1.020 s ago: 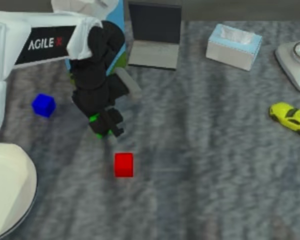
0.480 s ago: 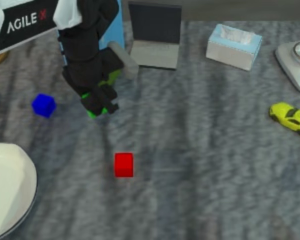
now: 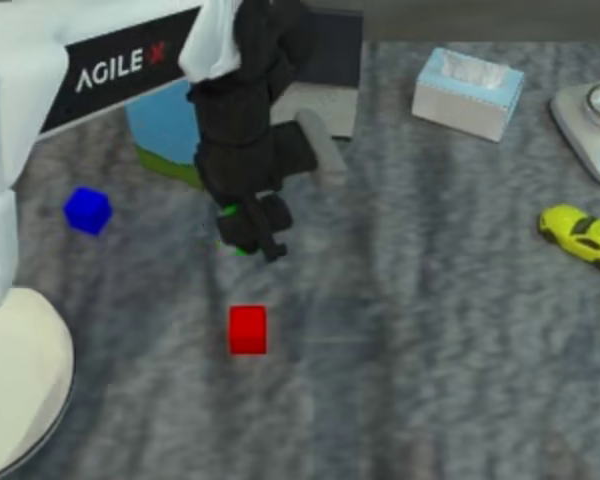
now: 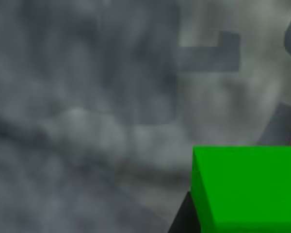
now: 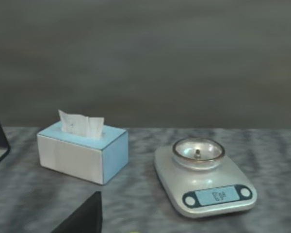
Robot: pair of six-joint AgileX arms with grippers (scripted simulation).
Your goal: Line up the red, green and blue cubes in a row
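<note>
While gripped, green cube [image 3: 232, 214] overhangs claw [image 3: 252, 232].

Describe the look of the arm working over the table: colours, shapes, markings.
The left arm has a glossy white rounded shell with a black panel lettered AGILEX in white, the X red. Its wrist section is boxy matte black, ending in the black two-finger left end effector.

- The left hand [image 3: 248, 238] hangs over the bench [image 3: 410, 330] holding the green cube [image 4: 247, 187]; the red cube [image 3: 247, 330] sits just in front of it, apart from it.
- The blue cube [image 3: 87, 211] lies well to the left, with bare bench between.
- Behind the arm a carton [image 3: 165, 135] and a laptop [image 3: 330, 75] crowd the back edge.
- A wide open stretch runs through the middle, towards the right.
- Tissue box [image 3: 467, 92], scale [image 3: 592, 125] and toy car [image 3: 582, 235] line the far right; a plate [image 3: 25, 385] fills the front left corner.
</note>
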